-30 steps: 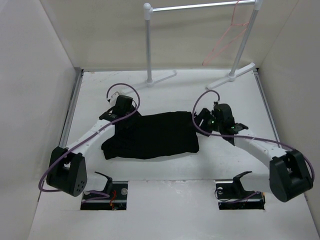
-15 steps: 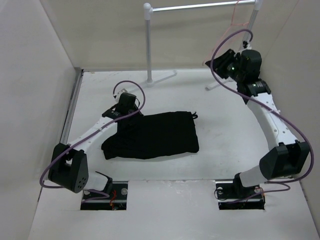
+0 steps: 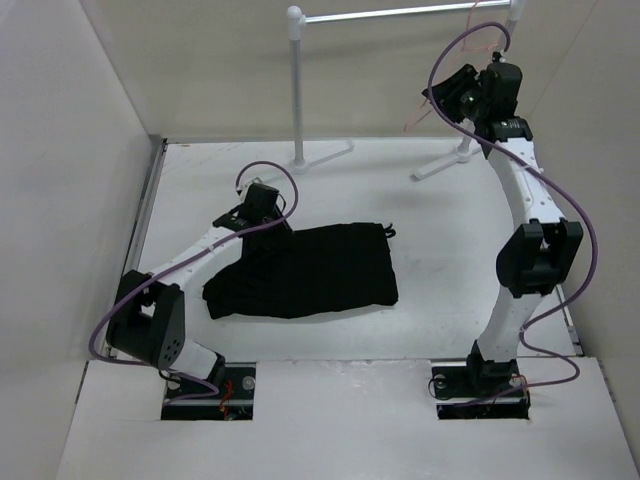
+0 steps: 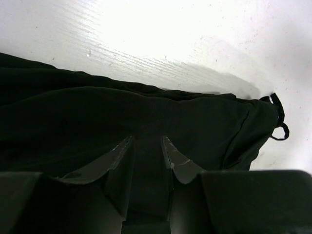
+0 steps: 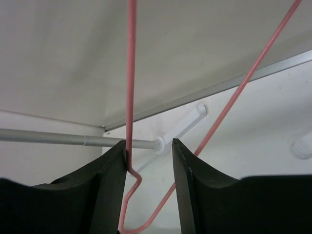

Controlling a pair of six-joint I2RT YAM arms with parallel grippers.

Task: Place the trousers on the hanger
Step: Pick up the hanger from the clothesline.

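The black trousers point(image 3: 315, 270) lie folded flat on the white table, drawstring end to the right. My left gripper point(image 3: 270, 222) hovers over their upper left part. In the left wrist view its fingers point(image 4: 146, 142) stand apart over the dark fabric point(image 4: 97, 112), with nothing clearly pinched. My right gripper point(image 3: 443, 95) is raised at the back right, at the pink hanger point(image 3: 412, 118) that hangs from the rail. In the right wrist view the gripper point(image 5: 148, 146) is open, and the hanger wire point(image 5: 129, 73) runs between the fingers, against the left one.
The grey rail rack point(image 3: 400, 12) with white posts point(image 3: 297, 90) and feet stands at the back of the table; one of its posts also shows in the right wrist view point(image 5: 58, 139). Beige walls enclose the table on the left, right and back.
My right arm has lifted from the trousers' right edge up to the hanger on the rail. My left gripper has shifted slightly right over the trousers, which have not moved.
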